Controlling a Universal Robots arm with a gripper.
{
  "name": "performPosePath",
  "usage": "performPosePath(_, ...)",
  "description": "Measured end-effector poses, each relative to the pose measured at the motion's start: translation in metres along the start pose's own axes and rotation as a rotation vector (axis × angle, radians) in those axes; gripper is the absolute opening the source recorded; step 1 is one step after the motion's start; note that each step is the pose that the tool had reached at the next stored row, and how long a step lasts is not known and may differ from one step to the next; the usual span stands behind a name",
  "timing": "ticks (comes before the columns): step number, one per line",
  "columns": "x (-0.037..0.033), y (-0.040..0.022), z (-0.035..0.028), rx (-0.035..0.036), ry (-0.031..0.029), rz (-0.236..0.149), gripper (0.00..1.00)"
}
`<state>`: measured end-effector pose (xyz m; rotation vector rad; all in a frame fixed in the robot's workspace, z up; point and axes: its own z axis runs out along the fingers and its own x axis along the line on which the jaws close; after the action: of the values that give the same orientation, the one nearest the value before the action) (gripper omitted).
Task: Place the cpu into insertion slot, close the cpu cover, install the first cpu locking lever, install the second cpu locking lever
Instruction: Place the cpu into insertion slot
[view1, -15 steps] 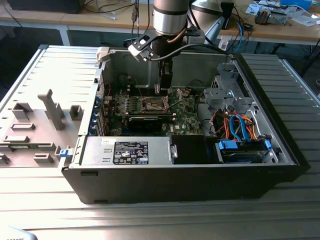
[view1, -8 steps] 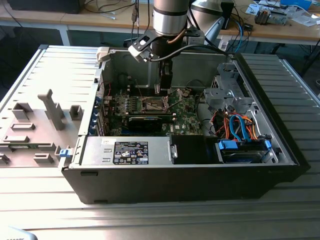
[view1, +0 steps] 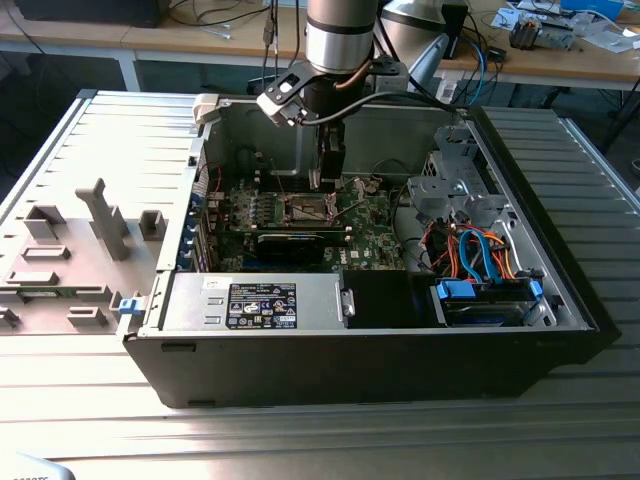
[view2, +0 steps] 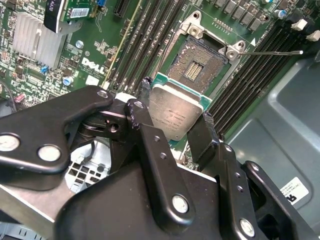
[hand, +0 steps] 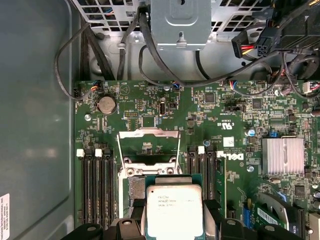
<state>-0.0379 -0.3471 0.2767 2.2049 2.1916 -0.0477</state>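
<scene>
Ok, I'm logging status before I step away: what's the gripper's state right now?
Gripper: closed, holding the cpu by its edges, close above the insertion slot.

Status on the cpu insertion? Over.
Jaws of the gripper shut on the cpu. It hangs above the insertion slot, not seated. The cpu cover stands open, nothing over the slot.

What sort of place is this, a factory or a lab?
Likely a robotics lab or workshop: an opened desktop computer case lies on a metal table, cluttered wooden workbenches stand behind, and the arm's pincer holds the cpu over the motherboard.
</scene>
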Motion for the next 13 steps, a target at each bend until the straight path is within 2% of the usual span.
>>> performPosePath(13, 0.0001, 0.0, 0.0031, 0.0, 0.0, 0.0, 0.54)
